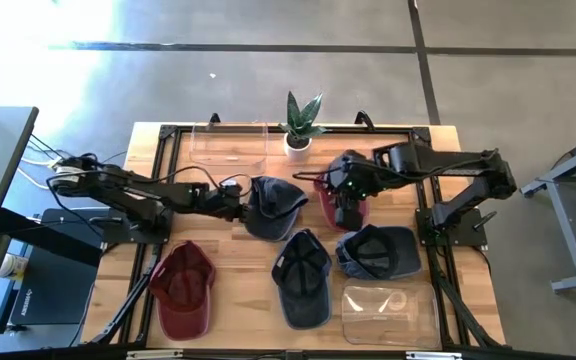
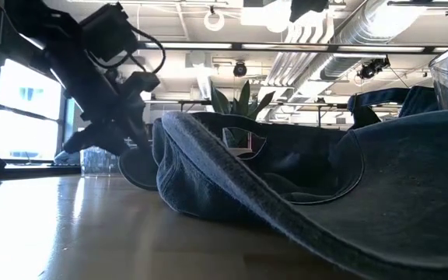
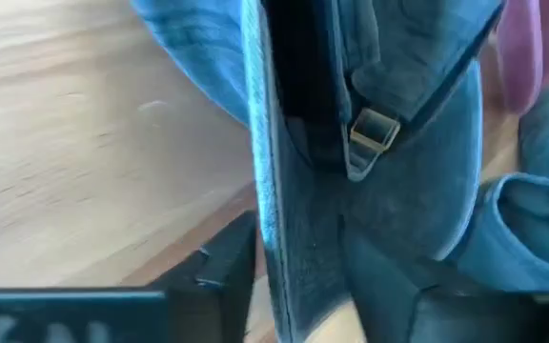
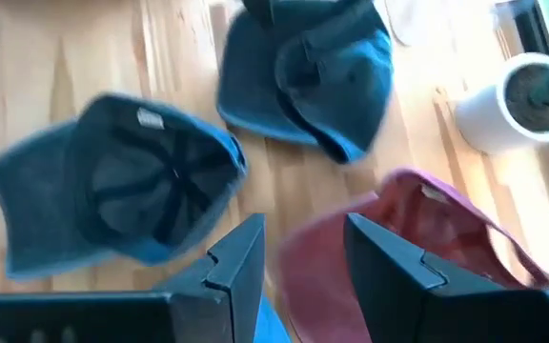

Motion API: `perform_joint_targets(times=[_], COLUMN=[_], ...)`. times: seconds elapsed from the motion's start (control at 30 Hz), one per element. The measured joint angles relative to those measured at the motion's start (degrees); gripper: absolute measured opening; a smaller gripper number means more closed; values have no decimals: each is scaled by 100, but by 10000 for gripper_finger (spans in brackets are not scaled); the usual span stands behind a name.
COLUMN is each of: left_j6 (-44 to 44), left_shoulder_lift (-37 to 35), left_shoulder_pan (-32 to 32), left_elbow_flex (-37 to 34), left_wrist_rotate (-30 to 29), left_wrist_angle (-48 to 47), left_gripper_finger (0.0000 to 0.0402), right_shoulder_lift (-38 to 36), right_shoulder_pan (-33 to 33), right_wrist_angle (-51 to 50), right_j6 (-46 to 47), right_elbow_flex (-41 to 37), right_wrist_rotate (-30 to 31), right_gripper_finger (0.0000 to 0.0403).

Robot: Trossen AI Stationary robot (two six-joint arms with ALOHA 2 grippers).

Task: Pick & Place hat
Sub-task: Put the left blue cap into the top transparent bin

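Note:
My left gripper [image 1: 240,202] reaches in from the table's left and is closing on a blue denim cap [image 1: 273,207] at mid table. In the left wrist view this gripper [image 3: 327,272] has the cap's rim running between its fingers. My right gripper [image 1: 346,205] is partly open above a maroon cap [image 1: 325,184] near the plant. In the right wrist view its fingers [image 4: 303,250] stand on either side of the maroon cap's [image 4: 408,224] edge; whether they touch it I cannot tell. The low view shows the left arm [image 2: 99,70] behind a big navy cap [image 2: 302,187]. My left gripper has the blue cap's rim [image 3: 273,219] between its two fingers, close to the back strap's metal buckle [image 3: 375,129]. The fingers come slanting down from the table's left. The rim stands on edge between the fingers; whether the cap's other side rests on the table I cannot tell.
A red cap [image 1: 183,290], a navy cap [image 1: 301,275] and another blue cap [image 1: 378,250] lie open side up on the near half. Clear plastic containers sit at the far edge [image 1: 230,145] and the near right [image 1: 388,310]. A potted plant [image 1: 300,125] stands at the far edge.

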Motion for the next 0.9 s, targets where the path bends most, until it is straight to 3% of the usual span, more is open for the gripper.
perform_joint_targets(times=[0.17,0.43,0.57,0.77,0.83,0.9], left_j6=[243,79,90,260,406,560], left_shoulder_lift=[31,-282,-280,-280,-280,-280], left_shoulder_pan=[-11,-704,-972,-1229,-1255,-1285], left_elbow_flex=[2,403,571,821,964,1074], left_wrist_rotate=[543,669,582,493,513,559], left_wrist_angle=[205,178,113,-9,11,-2], left_gripper_finger=[19,6,5,3,2,2], right_shoulder_lift=[-51,169,534,1271,1470,1629], right_shoulder_pan=[12,-510,-706,-927,-956,-955], right_wrist_angle=[1861,4744,5395,5620,5541,5381], right_j6=[406,921,1017,1129,1124,1309], right_elbow_flex=[-1245,-2741,-2939,-2937,-2937,-2937], right_wrist_rotate=[-238,-2074,-2156,-2679,-2395,-1743], right_gripper_finger=[152,177,135,27,8,13])
